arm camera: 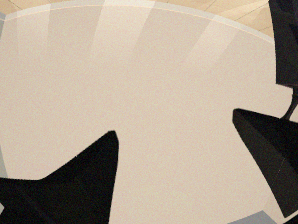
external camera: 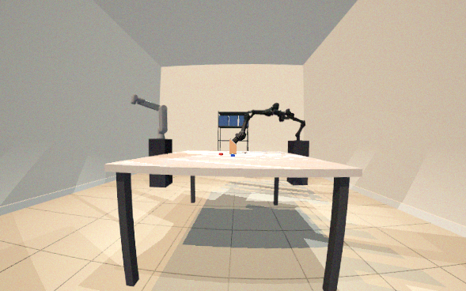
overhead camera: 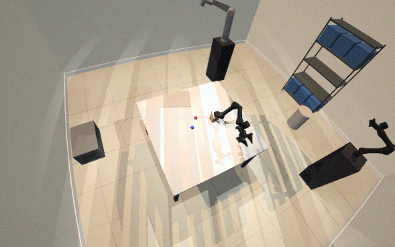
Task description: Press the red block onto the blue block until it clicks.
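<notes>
The small red block (overhead camera: pixel 196 117) (external camera: pixel 221 154) lies on the pale table (overhead camera: pixel 179 158) (external camera: pixel 231 171). The small blue block (overhead camera: pixel 192 127) (external camera: pixel 233 155) lies apart from it, a short way below and slightly left of it in the top view. My gripper (overhead camera: pixel 248 143) (arm camera: pixel 177 125) is open with nothing between its fingers. It hangs above the table near its right edge in the top view, well away from both blocks. The wrist view shows bare tabletop between the fingertips, and neither block.
An upright orange-brown panel (overhead camera: pixel 212 117) (external camera: pixel 233 146) stands by the arm's base, to the right of the red block in the top view. Off the table are a grey arm (overhead camera: pixel 228 25) (external camera: pixel 163 119) and another black arm (overhead camera: pixel 385 139), both on dark pedestals, and a shelf (overhead camera: pixel 324 71) with blue bins.
</notes>
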You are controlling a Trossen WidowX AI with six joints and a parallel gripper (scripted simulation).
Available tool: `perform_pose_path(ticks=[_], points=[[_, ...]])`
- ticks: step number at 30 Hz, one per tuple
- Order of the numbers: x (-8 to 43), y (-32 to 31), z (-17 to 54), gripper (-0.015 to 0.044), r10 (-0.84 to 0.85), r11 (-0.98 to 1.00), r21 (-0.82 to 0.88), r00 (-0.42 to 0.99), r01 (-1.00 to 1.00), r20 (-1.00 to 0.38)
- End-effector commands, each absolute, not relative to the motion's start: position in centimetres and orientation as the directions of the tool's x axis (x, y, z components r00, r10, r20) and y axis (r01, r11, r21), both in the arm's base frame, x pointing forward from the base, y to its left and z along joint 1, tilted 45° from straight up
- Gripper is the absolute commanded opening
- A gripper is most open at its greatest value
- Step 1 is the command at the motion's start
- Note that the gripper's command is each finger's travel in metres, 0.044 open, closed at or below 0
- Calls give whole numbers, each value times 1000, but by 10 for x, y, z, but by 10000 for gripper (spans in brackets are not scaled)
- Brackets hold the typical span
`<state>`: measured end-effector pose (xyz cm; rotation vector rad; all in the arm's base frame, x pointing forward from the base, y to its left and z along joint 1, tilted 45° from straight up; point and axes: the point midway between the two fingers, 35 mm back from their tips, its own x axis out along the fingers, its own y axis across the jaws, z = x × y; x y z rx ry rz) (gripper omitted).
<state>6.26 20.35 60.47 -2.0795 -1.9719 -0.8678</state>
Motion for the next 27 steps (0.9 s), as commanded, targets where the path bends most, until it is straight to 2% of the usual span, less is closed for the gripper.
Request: perform_pose_path(ticks=[1,6,15,21,27], points=[[63,204,605,426,867,-127,278,-30,952,497],[88,215,591,440,890,-132,179,37,975,454],[200,240,519,440,921,-237,-283,308,929,239],[275,232,456,440,883,-343,-591,466,730,62],[337,205,389,440,809,-412,-811,577,416,-115]])
